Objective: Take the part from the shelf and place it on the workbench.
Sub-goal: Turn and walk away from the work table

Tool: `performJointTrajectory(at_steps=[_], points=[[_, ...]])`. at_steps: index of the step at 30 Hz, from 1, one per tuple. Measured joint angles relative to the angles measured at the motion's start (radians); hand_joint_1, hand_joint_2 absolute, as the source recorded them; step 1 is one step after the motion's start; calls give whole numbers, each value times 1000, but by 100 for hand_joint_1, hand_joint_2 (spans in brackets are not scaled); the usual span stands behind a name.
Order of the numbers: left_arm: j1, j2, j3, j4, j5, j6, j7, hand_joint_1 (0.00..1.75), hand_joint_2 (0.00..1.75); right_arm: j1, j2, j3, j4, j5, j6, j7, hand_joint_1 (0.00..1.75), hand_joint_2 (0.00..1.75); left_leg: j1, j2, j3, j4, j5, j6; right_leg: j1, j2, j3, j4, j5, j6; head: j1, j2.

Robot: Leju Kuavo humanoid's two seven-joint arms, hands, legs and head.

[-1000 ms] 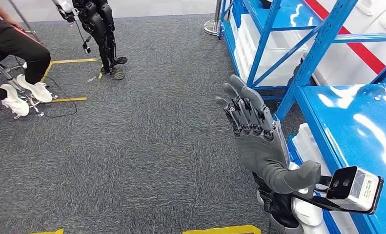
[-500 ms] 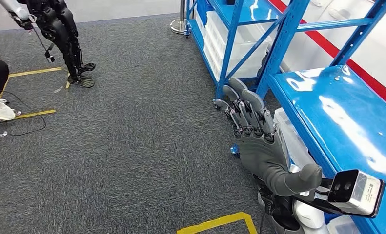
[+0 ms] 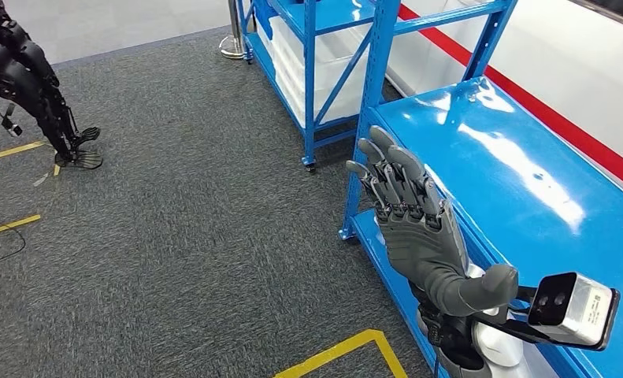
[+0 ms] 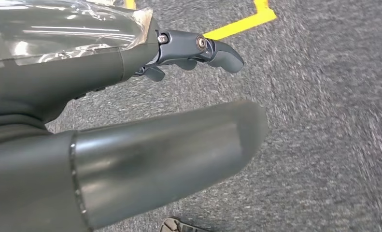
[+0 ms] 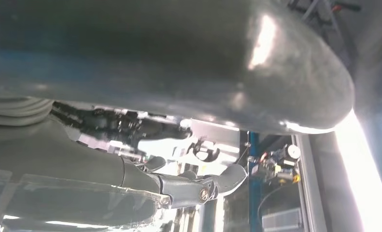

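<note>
My right hand [image 3: 418, 228] is raised in the head view with its fingers straight and spread, and it holds nothing. It hovers beside the front edge of a blue metal shelf [image 3: 521, 181] whose glossy top is bare. In the right wrist view the same hand [image 5: 179, 58] appears with its thumb near the lens and its dark fingers [image 5: 203, 188] stretched out. My left hand [image 4: 131, 150] hangs over grey carpet, fingers [image 4: 198, 48] extended and empty. I cannot make out the part.
A second blue shelf [image 3: 308, 94] with white bins [image 3: 304, 67] stands further back. A dark robot's legs [image 3: 32, 87] stand at the far left. Yellow tape [image 3: 343, 353] marks the carpet by my feet. A post base [image 3: 233, 49] sits by the far shelf.
The camera has turned, so the shelves slid toward the middle and the seated person left the picture. My right hand keeps the same raised, spread pose.
</note>
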State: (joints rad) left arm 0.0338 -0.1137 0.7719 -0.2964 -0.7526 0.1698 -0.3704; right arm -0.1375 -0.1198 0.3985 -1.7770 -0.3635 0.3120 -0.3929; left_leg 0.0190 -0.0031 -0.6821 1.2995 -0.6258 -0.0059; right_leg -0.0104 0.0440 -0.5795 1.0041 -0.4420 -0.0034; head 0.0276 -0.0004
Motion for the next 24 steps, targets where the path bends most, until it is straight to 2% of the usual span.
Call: performJointTrajectory(at_steps=[1, 2, 3, 4, 6, 7, 8, 9, 10, 11, 12, 14, 15, 16, 17, 18, 19, 20, 21, 23, 24], points=[[1, 0, 1, 0, 0, 0, 0, 0, 0, 0, 0, 0, 1, 0, 0, 0, 0, 0, 0, -2, 11, -33, 31, 1, 0, 13, 2, 1, 0, 0, 0, 0], [1, 0, 1, 0, 0, 0, 0, 0, 0, 0, 0, 0, 1, 0, 0, 0, 0, 0, 2, -11, 38, -96, 72, 3, 0, 26, 4, 1, 0, 1, 0, 0], [1, 0, 1, 0, 0, 0, 0, 0, 0, -1, 0, 0, 1, 0, 0, 0, 0, 0, 4, -33, 70, -166, 106, 5, 1, 38, 5, 3, 0, 2, 0, 0], [1, 1, 1, 0, 0, 0, 0, 0, 0, -2, 0, 0, 1, 0, 0, 0, 0, 0, 6, -52, 96, -224, 127, 6, 3, 49, 3, 5, -1, 5, 1, 0], [1, 1, 1, 0, 0, 0, 0, 0, 0, -3, 0, 1, 2, 0, 0, 0, 0, 0, 3, -73, 118, -274, 134, 11, 5, 70, -6, 6, 2, 16, 1, 0], [1, 1, 1, 0, 0, 0, 0, 0, 0, -3, 0, 1, 2, 0, 0, 0, 0, 0, 0, -63, 120, -279, 135, 15, 4, 82, -12, 4, 4, 25, 1, 0], [1, 0, 1, 0, 0, 0, 0, 0, 0, -3, -1, 0, 2, 0, 0, 0, 0, 0, -1, -50, 124, -284, 139, 22, 1, 83, -17, 5, 6, 31, 1, 0], [0, 0, 1, 0, 0, 0, 0, 0, 0, -3, -2, 0, 2, -1, 0, 0, 0, 0, -1, -38, 129, -289, 143, 31, 0, 66, -24, 14, 2, 34, 2, 0], [0, 0, 2, 0, 0, 0, 0, 0, 0, -5, -3, 0, 2, -1, 0, 0, 0, 0, -1, -25, 133, -294, 147, 37, 1, 40, -40, 40, -12, 35, 3, 0], [1, 1, 2, 0, 0, 1, 0, 0, 0, -6, -4, 0, 2, -2, -1, -1, 0, 0, 0, -13, 136, -298, 149, 42, 1, 8, -62, 84, -33, 34, 4, 0], [2, 1, 4, 0, 0, 1, 0, 0, 0, -7, -5, 0, 2, -3, -2, -2, 0, 0, -1, 1, 136, -299, 149, 45, 1, -18, -96, 151, -63, 32, 5, 0], [3, 2, 9, 0, -1, 2, 0, 0, 0, -7, -8, 1, 4, -5, -5, -3, 0, 0, -3, 29, 134, -299, 148, 46, -3, -32, -162, 279, -108, 37, 5, 0], [3, 2, 11, 0, -1, 2, 0, 0, 0, -6, -10, 2, 5, -5, -6, -3, 0, 0, -3, 42, 133, -299, 147, 45, -6, -34, -176, 306, -113, 44, 5, 0], [3, 1, 11, 0, -1, 2, 0, 0, 0, -6, -11, 2, 6, -5, -6, -3, 0, 0, -2, 55, 134, -299, 146, 43, -8, -39, -161, 278, -98, 54, 6, 0], [3, 1, 12, 0, -1, 2, 0, 0, 0, -6, -12, 2, 7, -5, -6, -3, 0, 0, -1, 65, 136, -299, 144, 40, -10, -48, -126, 215, -74, 65, 6, 0], [3, 1, 12, 0, -1, 2, 0, 0, 0, -6, -13, 2, 7, -5, -6, -3, 0, 0, -1, 76, 140, -298, 141, 36, -11, -70, -82, 133, -48, 71, 6, 0], [3, 1, 12, -1, -1, 2, 0, 0, 0, -7, -13, 2, 7, -5, -6, -3, 0, 0, -3, 85, 143, -297, 137, 29, -9, -92, -42, 64, -26, 73, 6, 0], [3, 1, 12, -1, -1, 2, 0, 0, 0, -7, -13, 2, 8, -6, -6, -3, 0, 0, -6, 93, 147, -297, 133, 23, -7, -107, -18, 23, -14, 68, 5, 0], [4, 2, 13, -1, -1, 2, -1, 0, 0, -7, -13, 2, 8, -6, -6, -3, 0, 0, -8, 102, 151, -297, 129, 17, -4, -114, -8, 5, -8, 60, 4, 0], [2, 2, 14, -1, -1, 2, -1, 0, 0, -7, -14, 2, 8, -7, -7, -4, 0, 0, -7, 121, 160, -300, 124, 6, 0, -92, -8, 7, -5, 43, 3, 0], [0, 1, 14, -1, -2, 2, -1, 0, 0, -8, -15, 2, 8, -8, -7, -4, 0, 0, -4, 115, 161, -295, 118, 0, -3, -79, -7, 5, -3, 36, 3, 0]])
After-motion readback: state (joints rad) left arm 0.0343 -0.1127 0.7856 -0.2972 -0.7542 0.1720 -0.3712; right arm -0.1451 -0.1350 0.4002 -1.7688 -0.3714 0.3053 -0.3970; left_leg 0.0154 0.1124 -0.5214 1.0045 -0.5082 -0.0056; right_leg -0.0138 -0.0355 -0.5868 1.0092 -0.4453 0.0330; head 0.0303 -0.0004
